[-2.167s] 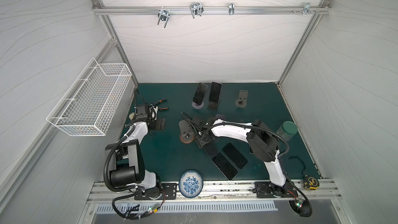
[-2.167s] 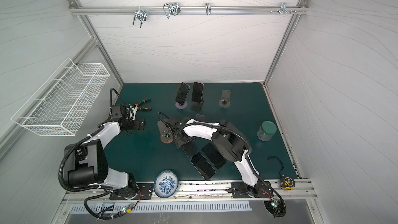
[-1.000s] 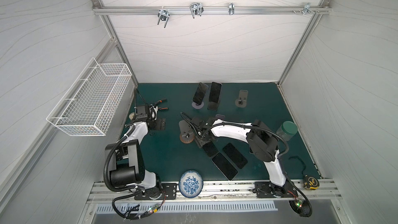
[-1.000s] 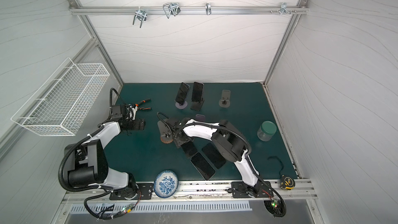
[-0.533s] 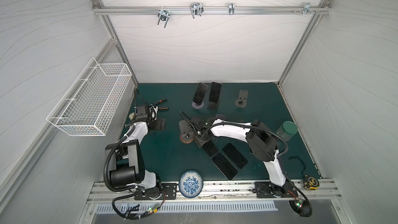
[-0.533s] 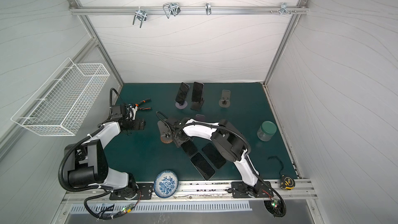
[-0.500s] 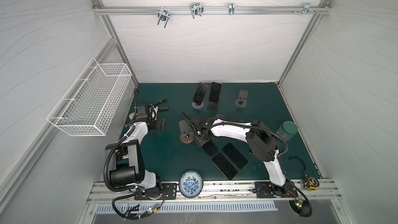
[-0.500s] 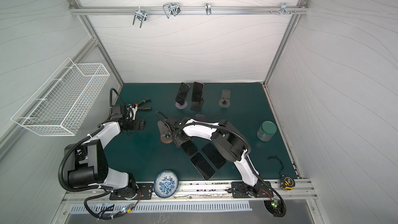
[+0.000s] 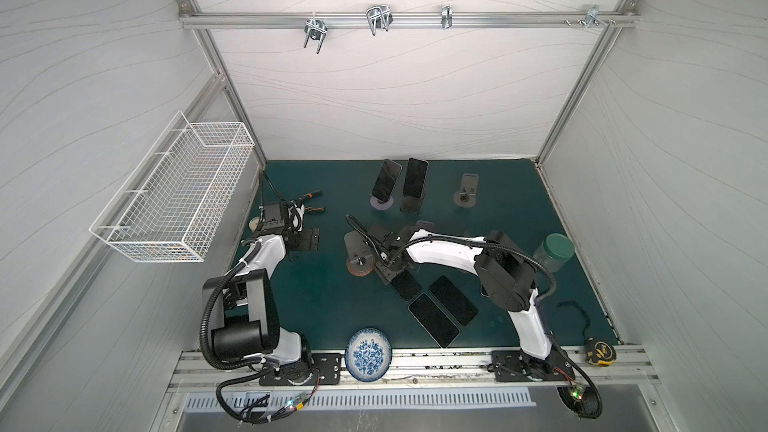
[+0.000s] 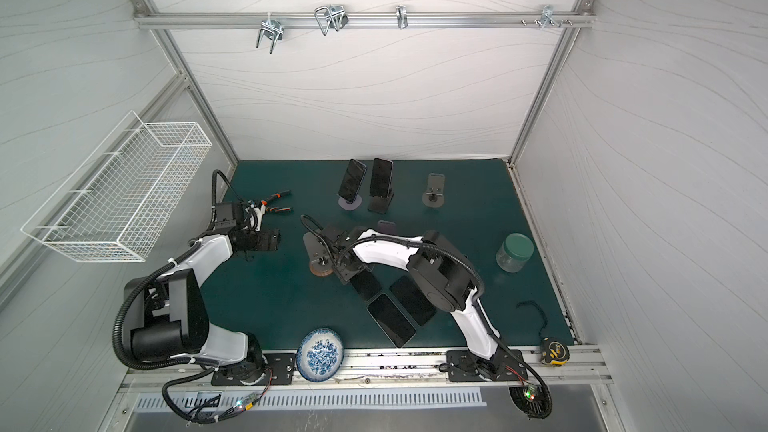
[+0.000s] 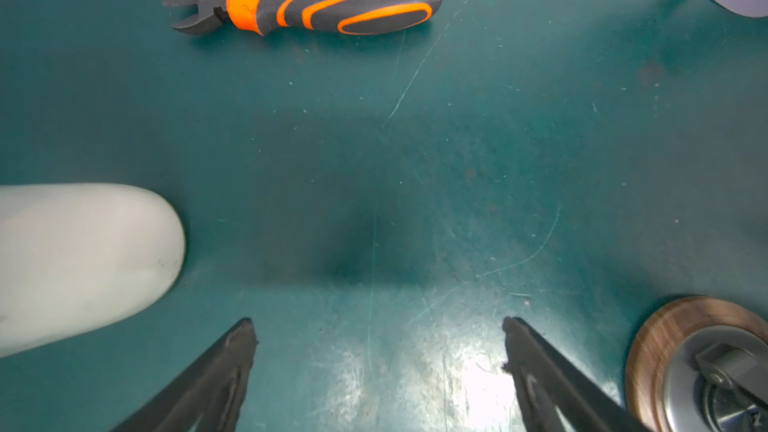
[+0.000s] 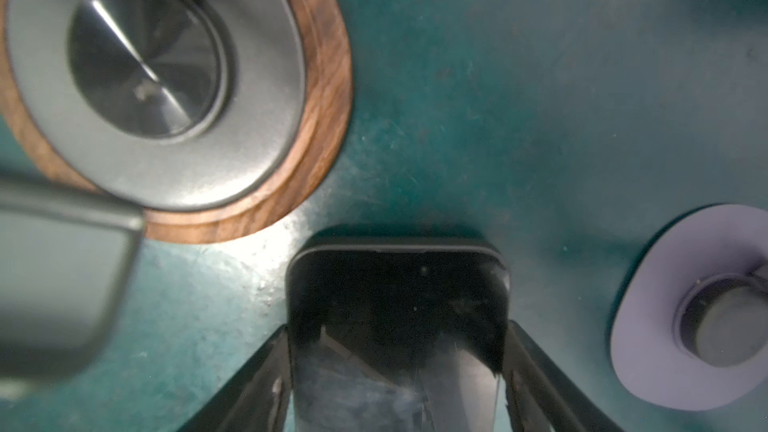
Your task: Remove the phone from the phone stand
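Mat (image 9: pixel 324 297) dark teal; phone (image 12: pixel 397 297) black; stand base (image 12: pixel 166 89) grey, wood-grain rim; pliers (image 11: pixel 332 10) orange-black; plate (image 9: pixel 368 354) blue-white (floral pattern).

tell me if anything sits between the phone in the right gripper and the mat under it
Nothing visible does. The phone is held between the right gripper's fingers over the mat, clear of the wood-rimmed stand; the two flat phones lie close beside it.

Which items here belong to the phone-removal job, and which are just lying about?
Job: right pincer, gripped phone, wood-rimmed stand, docked phones at the back.
Lying about: pliers, jar, plate, tape measure, wire basket.
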